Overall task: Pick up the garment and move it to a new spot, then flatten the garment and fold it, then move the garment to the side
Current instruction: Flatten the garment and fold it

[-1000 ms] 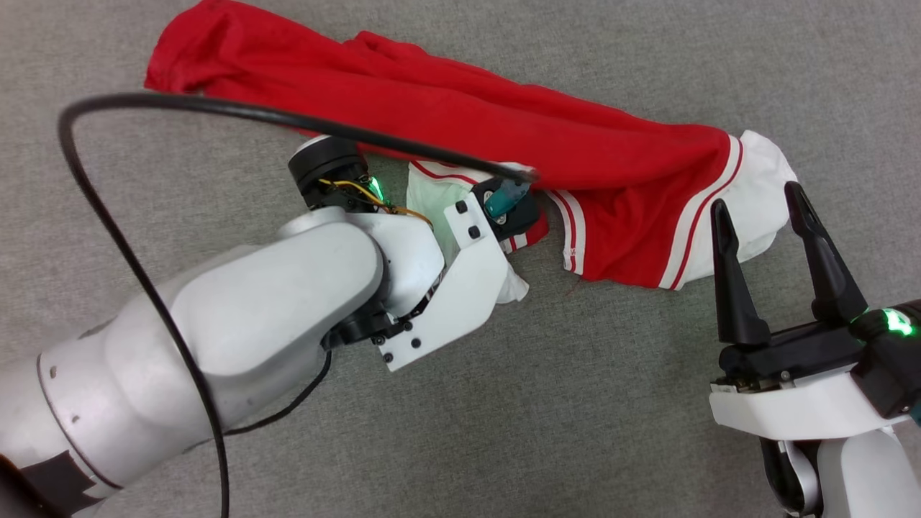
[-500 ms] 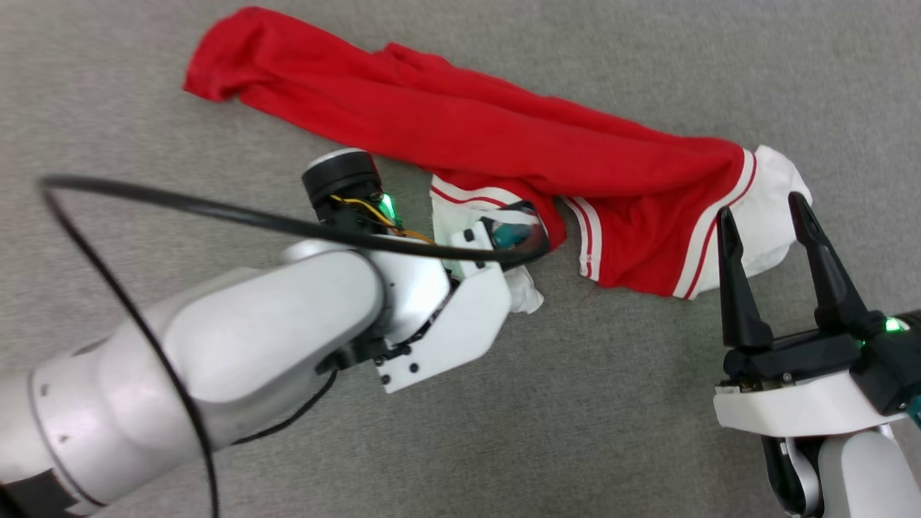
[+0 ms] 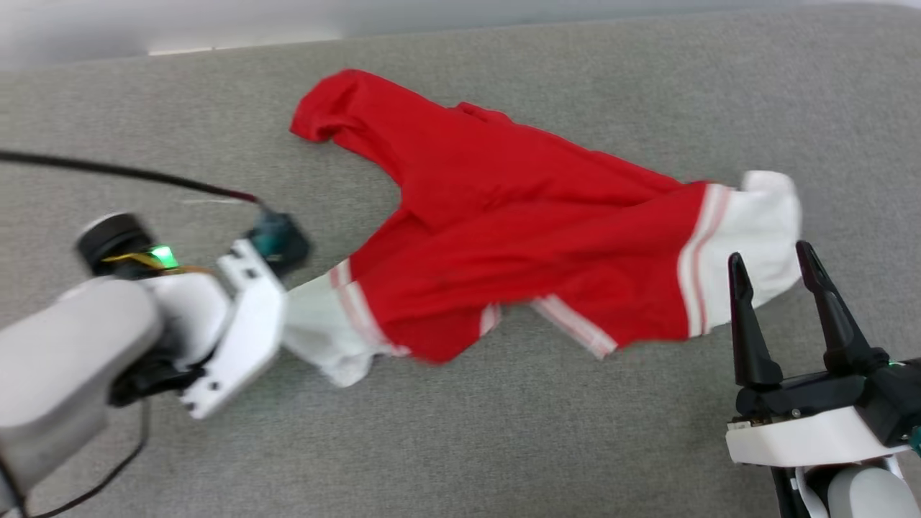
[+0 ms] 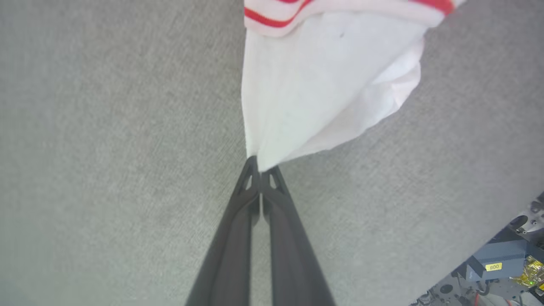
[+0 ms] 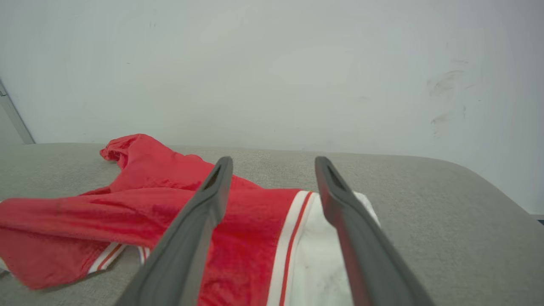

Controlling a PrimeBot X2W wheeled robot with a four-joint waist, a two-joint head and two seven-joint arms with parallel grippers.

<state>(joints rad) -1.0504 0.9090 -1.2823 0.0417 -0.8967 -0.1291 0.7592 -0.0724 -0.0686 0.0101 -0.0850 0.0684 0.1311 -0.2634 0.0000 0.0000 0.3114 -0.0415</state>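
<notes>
Left arm (image 3: 65, 360) extended, jaws pinched together, right arm (image 3: 806, 439) low, jaws wide

**Our count**

We count one garment (image 3: 504, 216) with two white sleeves: the first sleeve (image 4: 323, 85) at the fingertips of the left gripper (image 4: 259, 163), the second sleeve (image 3: 763, 208) just beyond the fingers of the right gripper (image 3: 768, 253). We count two grippers, two fingers apiece, and one black cable (image 3: 122, 171).

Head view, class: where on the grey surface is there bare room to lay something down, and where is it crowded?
Bare: the near strip of grey surface below the garment, between the left gripper and right gripper; also the far band behind the garment. Crowded: the middle, where it sprawls between them.
</notes>
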